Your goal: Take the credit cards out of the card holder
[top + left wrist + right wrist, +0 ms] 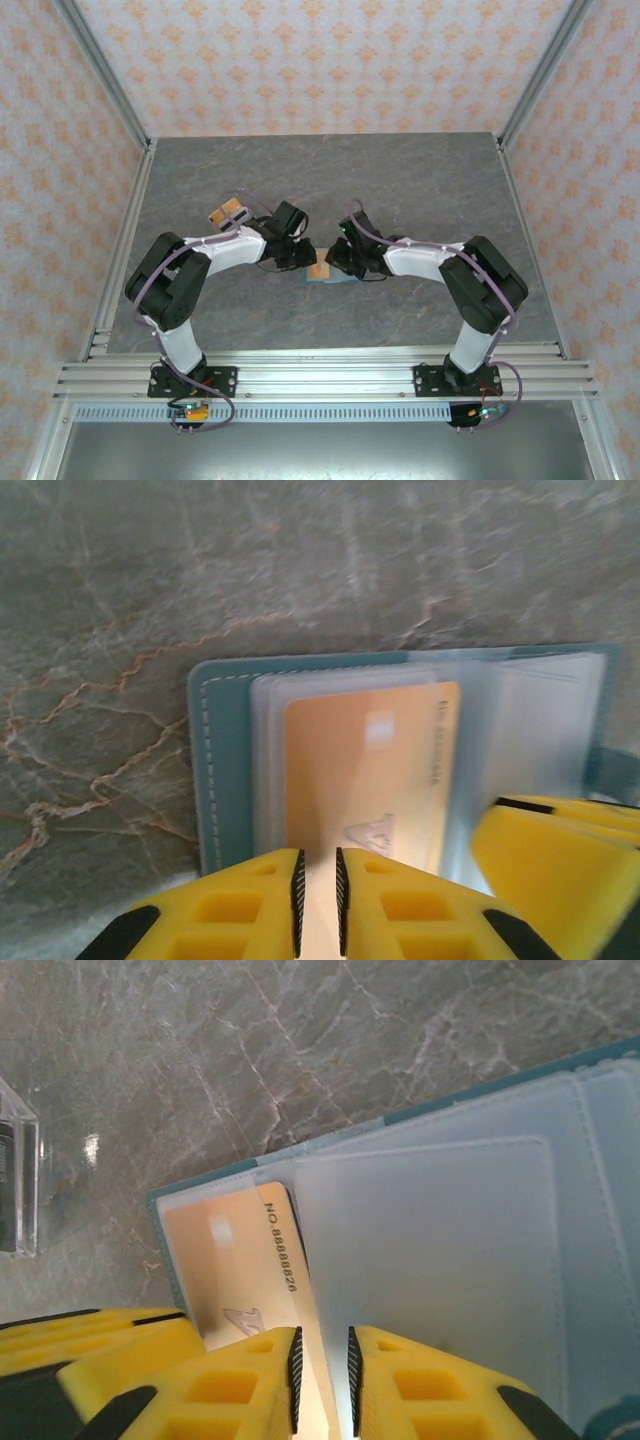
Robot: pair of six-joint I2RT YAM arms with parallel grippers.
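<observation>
Grey marbled desk point(400, 180) carries the soft teal folding card holder point(215, 780), open near its middle, an orange-tan plastic card point(370, 770) in its clear sleeve point(430, 1240). Left jaws hover part open over that card, seemingly to draw it out; right jaws are part open over the holder, probably to steady it.

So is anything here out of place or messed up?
Nothing looks spilled or damaged. The card holder lies open on the table, the orange card in its clear pocket, with the left fingers and right fingers part open just over that pocket. Only stray bit: what look like loose cards lying apart near the left arm.
</observation>
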